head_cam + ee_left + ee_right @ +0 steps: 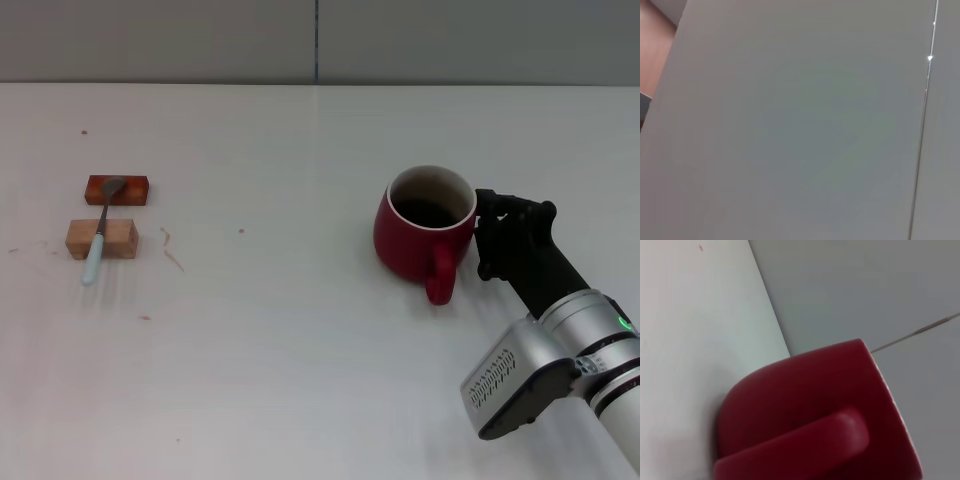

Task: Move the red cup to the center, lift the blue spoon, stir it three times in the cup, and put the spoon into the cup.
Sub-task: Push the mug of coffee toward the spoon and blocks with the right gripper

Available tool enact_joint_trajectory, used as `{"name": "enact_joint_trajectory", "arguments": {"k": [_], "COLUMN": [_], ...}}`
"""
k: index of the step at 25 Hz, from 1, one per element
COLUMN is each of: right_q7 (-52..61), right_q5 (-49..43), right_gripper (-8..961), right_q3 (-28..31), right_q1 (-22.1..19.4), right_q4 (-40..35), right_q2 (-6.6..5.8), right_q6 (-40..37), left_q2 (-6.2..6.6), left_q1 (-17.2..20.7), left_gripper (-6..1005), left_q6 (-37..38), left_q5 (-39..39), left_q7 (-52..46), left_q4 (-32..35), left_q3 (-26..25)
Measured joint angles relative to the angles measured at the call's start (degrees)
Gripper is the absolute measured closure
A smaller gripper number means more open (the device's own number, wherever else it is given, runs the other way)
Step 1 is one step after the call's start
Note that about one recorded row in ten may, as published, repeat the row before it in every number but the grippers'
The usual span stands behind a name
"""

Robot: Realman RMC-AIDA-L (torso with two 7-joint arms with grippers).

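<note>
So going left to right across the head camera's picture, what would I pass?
Pale wooden block and blue spoon → red cup → right gripper, close against the cup.

— Where is the right arm?
— It reaches in from the tabletop's near right corner, its black right gripper (497, 232) low over the right half, pointing away from the robot
— And the left arm?
— Out of the head view
</note>
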Motion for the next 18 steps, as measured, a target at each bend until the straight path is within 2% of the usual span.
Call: {"name": "enact_joint_trajectory", "arguments": {"k": [18], "right_q7": [0.4], "right_q5": [-0.1], "right_gripper": [886], "right_q3": [0.7], "right_q1": [6.2], "right_q4": [3.2], "right_q2": [0.0], "right_q6": [3.8], "left_q2": [0.0], "left_q1": [0.4], "left_gripper": [322], "left_q6": [0.1], "left_q5": [0.0], "left_q7": [0.0], "left_q4": [-0.2], "left_q3": [-0.1]}}
